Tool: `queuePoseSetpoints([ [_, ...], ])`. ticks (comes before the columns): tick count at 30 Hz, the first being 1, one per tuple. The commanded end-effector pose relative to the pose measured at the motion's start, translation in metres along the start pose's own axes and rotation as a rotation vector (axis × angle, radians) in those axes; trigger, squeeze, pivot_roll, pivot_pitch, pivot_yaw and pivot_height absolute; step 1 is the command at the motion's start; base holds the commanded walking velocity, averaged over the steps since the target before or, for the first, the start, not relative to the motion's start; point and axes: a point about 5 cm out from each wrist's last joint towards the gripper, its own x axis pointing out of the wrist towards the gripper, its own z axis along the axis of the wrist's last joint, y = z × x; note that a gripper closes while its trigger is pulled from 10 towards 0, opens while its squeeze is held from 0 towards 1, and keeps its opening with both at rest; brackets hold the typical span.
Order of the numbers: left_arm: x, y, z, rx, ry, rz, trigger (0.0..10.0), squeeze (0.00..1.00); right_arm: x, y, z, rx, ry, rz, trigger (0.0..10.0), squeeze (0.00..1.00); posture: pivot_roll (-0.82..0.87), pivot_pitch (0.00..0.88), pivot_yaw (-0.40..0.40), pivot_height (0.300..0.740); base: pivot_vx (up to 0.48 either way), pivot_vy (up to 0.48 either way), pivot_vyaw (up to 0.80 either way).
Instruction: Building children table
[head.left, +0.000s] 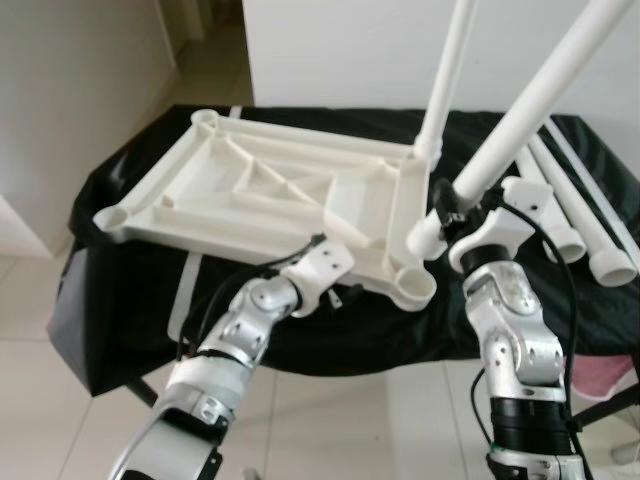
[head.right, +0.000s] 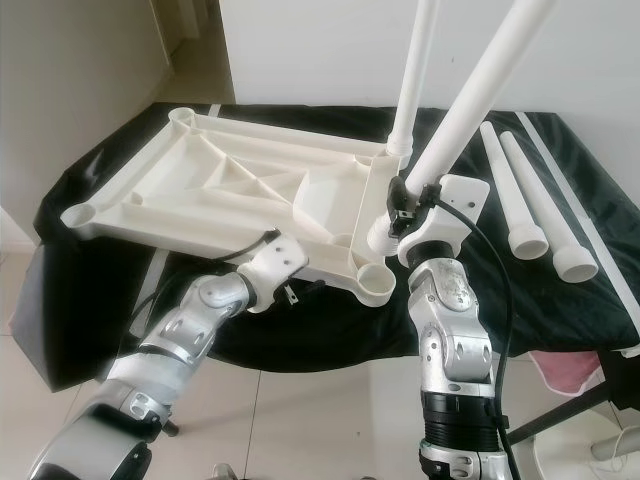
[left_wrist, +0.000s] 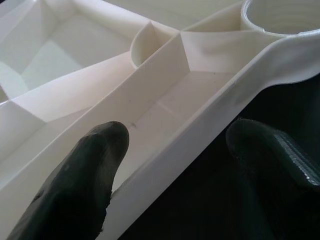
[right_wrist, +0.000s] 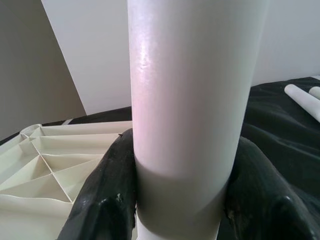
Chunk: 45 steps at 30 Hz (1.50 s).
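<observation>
The white tabletop (head.left: 270, 195) lies upside down on the black-covered bench (head.left: 120, 290), with one leg (head.left: 447, 75) already standing in its far right corner socket and two more legs (head.right: 525, 195) lying loose on the cloth to the right, so I judge the build under halfway done. My right fingers (right_wrist: 105, 195) are clamped around a second leg (head.right: 470, 100), tilted, its foot just above the near right corner socket (head.right: 373, 285). My left fingers (left_wrist: 85, 185) are spread moderately, straddling the tabletop's near edge wall.
</observation>
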Motion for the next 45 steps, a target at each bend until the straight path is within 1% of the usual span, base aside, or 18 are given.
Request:
queuePoseSetpoints([
  [1,0.002,0.005,-0.006,0.003,0.049,0.148,10.0,0.00,0.001,0.000,0.003,-0.001,-0.007,-0.006,10.0,0.00,-0.09,0.030,-0.029,0.740,0.000,0.000,0.00],
  [5,0.009,0.002,-0.002,-0.004,0.053,0.154,10.0,0.00,0.001,0.000,0.002,-0.001,-0.006,-0.011,10.0,0.00,-0.09,0.039,-0.026,0.740,0.000,0.000,0.00],
  [7,0.009,0.002,-0.002,-0.004,0.053,0.154,10.0,0.00,0.001,0.000,0.002,-0.001,-0.006,-0.011,10.0,0.00,-0.09,0.039,-0.026,0.740,0.000,0.000,0.00],
  [10,0.017,-0.004,0.006,0.006,0.051,0.151,10.0,0.00,0.001,0.000,0.003,-0.003,-0.007,-0.016,10.0,0.00,-0.09,0.044,-0.026,0.740,0.000,0.000,0.00],
  [14,0.024,-0.013,0.018,-0.015,0.015,0.127,10.0,0.00,0.002,-0.001,0.003,-0.005,-0.008,-0.019,10.0,0.00,-0.09,0.048,-0.026,0.740,0.000,0.000,0.00],
  [15,0.024,-0.013,0.018,-0.015,0.015,0.127,10.0,0.00,0.002,-0.001,0.003,-0.005,-0.008,-0.019,10.0,0.00,-0.09,0.048,-0.026,0.740,0.000,0.000,0.00],
  [17,0.029,-0.019,0.026,-0.014,-0.006,0.107,10.0,0.00,0.002,-0.002,0.004,-0.006,-0.009,-0.023,10.0,0.00,-0.09,0.049,-0.026,0.740,0.000,0.000,0.00],
  [23,0.038,-0.030,0.039,-0.006,-0.026,0.079,10.0,0.00,0.003,-0.002,0.004,-0.003,-0.010,-0.027,10.0,0.00,-0.09,0.051,-0.023,0.740,0.000,0.000,0.00],
  [28,0.042,-0.035,0.045,-0.001,-0.040,0.072,10.0,0.00,0.003,-0.001,0.004,-0.002,-0.009,-0.027,10.0,0.00,-0.09,0.049,-0.022,0.740,0.000,0.000,0.00],
  [32,0.046,-0.039,0.058,0.011,-0.082,0.070,10.0,0.00,0.003,0.000,0.002,-0.018,-0.007,-0.012,10.0,0.00,-0.09,0.050,-0.020,0.740,0.000,0.000,0.00],
  [34,0.046,-0.038,0.066,-0.016,-0.128,0.082,10.0,0.00,0.001,0.002,0.000,-0.051,-0.005,0.010,10.0,0.00,-0.08,0.049,-0.019,0.740,0.000,0.000,0.00],
  [36,0.044,-0.037,0.072,-0.089,-0.170,0.073,10.0,0.00,-0.002,0.004,-0.002,-0.090,-0.003,0.033,10.0,0.00,-0.09,0.048,-0.018,0.740,0.000,0.000,0.00],
  [37,0.042,-0.035,0.075,-0.105,-0.203,0.065,10.0,0.00,-0.004,0.004,-0.003,-0.109,-0.002,0.047,10.0,0.00,-0.08,0.048,-0.018,0.740,0.000,0.000,0.00],
  [39,0.036,-0.033,0.080,-0.116,-0.259,0.049,10.0,0.00,-0.007,0.005,-0.005,-0.131,0.002,0.060,10.0,0.00,-0.08,0.048,-0.020,0.740,0.000,0.000,0.00],
  [40,0.036,-0.033,0.080,-0.116,-0.259,0.049,10.0,0.00,-0.007,0.005,-0.005,-0.131,0.002,0.060,10.0,0.00,-0.08,0.048,-0.020,0.740,0.000,0.000,0.00],
  [42,0.024,-0.029,0.081,-0.121,-0.332,0.022,10.0,0.00,-0.011,0.003,-0.006,-0.156,0.000,0.063,10.0,0.00,-0.08,0.052,-0.025,0.740,0.000,0.000,0.00],
  [43,0.024,-0.029,0.081,-0.121,-0.332,0.022,10.0,0.00,-0.011,0.003,-0.006,-0.156,0.000,0.063,10.0,0.00,-0.08,0.052,-0.025,0.740,0.000,0.000,0.00],
  [45,0.017,-0.027,0.080,-0.116,-0.361,0.012,10.0,0.00,-0.013,0.002,-0.006,-0.164,-0.005,0.062,10.0,0.00,-0.07,0.050,-0.027,0.740,0.000,0.000,0.00],
])
